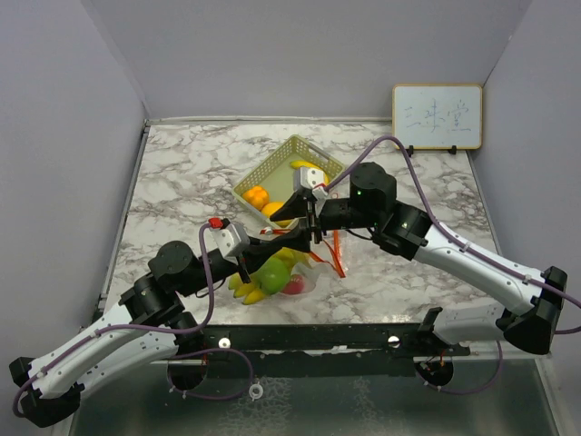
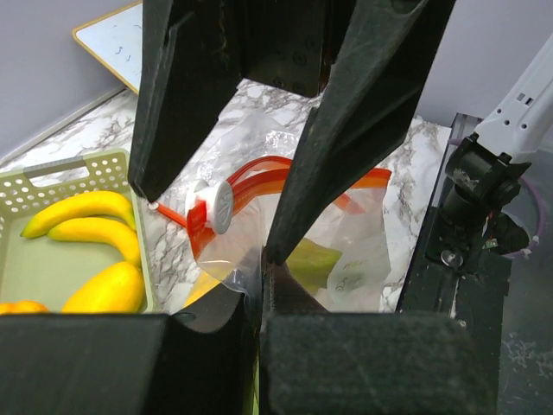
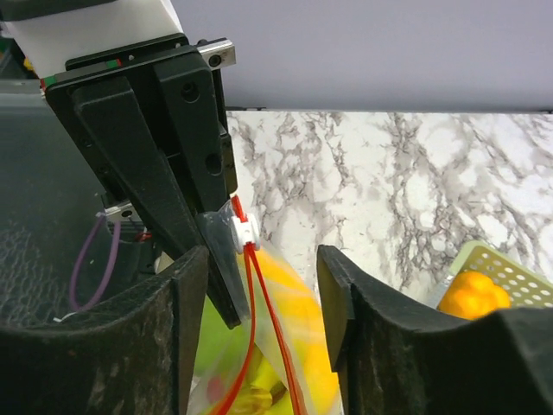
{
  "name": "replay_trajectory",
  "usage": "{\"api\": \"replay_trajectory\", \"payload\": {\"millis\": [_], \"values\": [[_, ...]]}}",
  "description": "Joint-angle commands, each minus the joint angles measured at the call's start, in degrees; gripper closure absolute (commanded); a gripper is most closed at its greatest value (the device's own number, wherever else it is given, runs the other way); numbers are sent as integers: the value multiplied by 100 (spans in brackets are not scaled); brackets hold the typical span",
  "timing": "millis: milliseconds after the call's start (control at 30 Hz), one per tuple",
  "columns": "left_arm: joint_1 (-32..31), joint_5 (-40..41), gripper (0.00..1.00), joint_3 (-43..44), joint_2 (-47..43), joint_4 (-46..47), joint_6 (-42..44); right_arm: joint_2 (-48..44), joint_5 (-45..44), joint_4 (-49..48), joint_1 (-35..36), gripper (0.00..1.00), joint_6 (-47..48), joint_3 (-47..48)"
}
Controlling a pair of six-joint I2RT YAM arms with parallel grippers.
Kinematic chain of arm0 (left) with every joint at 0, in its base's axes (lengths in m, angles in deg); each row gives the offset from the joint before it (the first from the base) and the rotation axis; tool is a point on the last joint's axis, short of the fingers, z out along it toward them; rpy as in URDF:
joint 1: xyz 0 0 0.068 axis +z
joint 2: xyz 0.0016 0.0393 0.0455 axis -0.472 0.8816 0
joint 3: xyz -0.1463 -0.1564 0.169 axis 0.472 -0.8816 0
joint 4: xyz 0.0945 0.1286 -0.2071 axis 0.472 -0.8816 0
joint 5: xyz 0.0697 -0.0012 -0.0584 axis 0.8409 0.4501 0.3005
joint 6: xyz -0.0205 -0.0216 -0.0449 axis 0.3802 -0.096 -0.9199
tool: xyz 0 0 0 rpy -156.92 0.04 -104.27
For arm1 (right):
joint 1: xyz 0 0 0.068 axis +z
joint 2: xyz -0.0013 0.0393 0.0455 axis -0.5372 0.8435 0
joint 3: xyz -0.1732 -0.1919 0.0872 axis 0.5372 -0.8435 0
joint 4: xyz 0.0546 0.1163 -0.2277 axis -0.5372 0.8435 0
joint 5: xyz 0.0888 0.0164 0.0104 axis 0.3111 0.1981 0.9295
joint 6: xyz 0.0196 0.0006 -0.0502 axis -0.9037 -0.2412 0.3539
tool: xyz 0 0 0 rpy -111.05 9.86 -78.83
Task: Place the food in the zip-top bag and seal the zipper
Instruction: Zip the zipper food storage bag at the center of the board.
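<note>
Clear zip-top bag (image 2: pixel 363 226), red-orange zipper (image 2: pixel 259 169), white slider (image 2: pixel 218 206); yellow bananas (image 2: pixel 82 207), pale green basket (image 2: pixel 52 169), grey-veined white marble table (image 1: pixel 182 173).

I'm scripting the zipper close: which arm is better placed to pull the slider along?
Right, most likely. The right gripper is open with the white slider between its fingers, while the left gripper is shut on the zip-top bag just beside it, anchoring the bag.
</note>
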Motion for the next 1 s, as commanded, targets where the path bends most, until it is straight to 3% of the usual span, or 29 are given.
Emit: {"api": "replay_trajectory", "payload": {"millis": [0, 167, 533, 600, 667, 700, 967], "values": [[-2, -45, 100, 4, -34, 313, -68, 104, 595, -371, 8, 50, 134, 216], [-1, -54, 100, 3, -29, 319, -69, 125, 812, -466, 8, 68, 105, 188], [-1, -251, 100, 20, -24, 326, -67, 369, 996, -344, 3, 62, 93, 382], [-1, -252, 100, 21, -25, 317, -70, 402, 1120, -341, 7, 68, 95, 427], [-1, -222, 100, 21, -27, 301, -60, 436, 1210, -268, 8, 94, 115, 480], [-1, -217, 100, 21, -24, 291, -51, 455, 1214, -220, 1, 97, 116, 503], [-1, 17, 100, 109, -187, 126, -22, 246, 948, 94, -93, 98, 110, 289]]}}
